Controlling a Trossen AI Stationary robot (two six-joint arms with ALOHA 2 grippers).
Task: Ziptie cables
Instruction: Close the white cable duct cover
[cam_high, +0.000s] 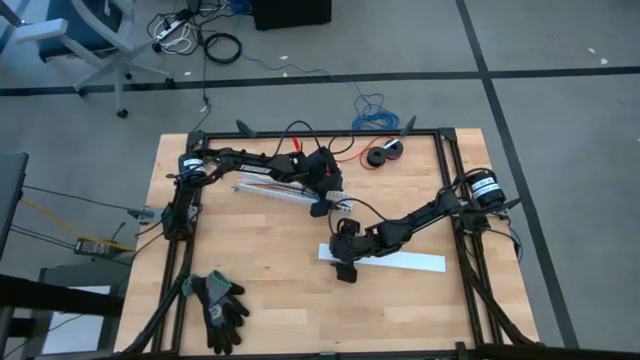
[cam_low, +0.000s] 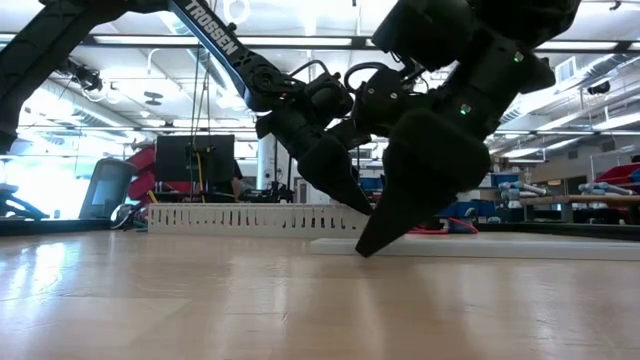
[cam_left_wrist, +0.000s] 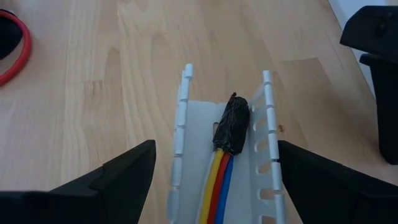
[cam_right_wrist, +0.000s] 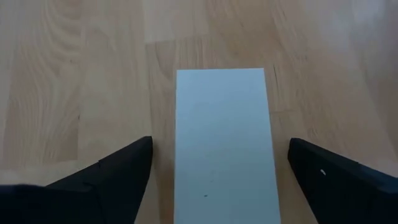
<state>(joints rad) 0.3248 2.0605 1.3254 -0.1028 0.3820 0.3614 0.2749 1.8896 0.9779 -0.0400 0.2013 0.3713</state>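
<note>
Hidden: the cables (cam_left_wrist: 222, 180) run out of the left wrist view's edge, so only the yellow, red and blue strands and the dark wrapped end (cam_left_wrist: 232, 123) show; in the high view the left arm covers most of them.
Hard to make out: in the low view both grippers overlap as dark shapes, and their fingers cannot be told apart there.
Cables: they lie inside the white slotted tray (cam_left_wrist: 267, 134), lengthwise along its floor, dark end near the tray's open end.
Tray: white plastic channel with two comb-like side walls, toothed and upright; it sits on the worktop (cam_high: 270, 270) towards the far side.
Left gripper (cam_left_wrist: 214, 180): over the tray end, fingers (cam_left_wrist: 121, 177) spread wide, one on each side outside the tray walls, holding nothing.
Right gripper (cam_right_wrist: 214, 174): low over one end of the flat white strip (cam_right_wrist: 224, 143), fingers (cam_right_wrist: 115, 174) wide apart on either side, not touching it.
Strip: smooth, matte, rectangular, lying flat on the worktop near the tray.
Worktop: pale wood with visible grain, framed by dark rails.
Gloves (cam_high: 220, 305): dark, crumpled, at the near left corner.
Spool (cam_high: 384, 153): black and round with red wire, at the far edge.
</note>
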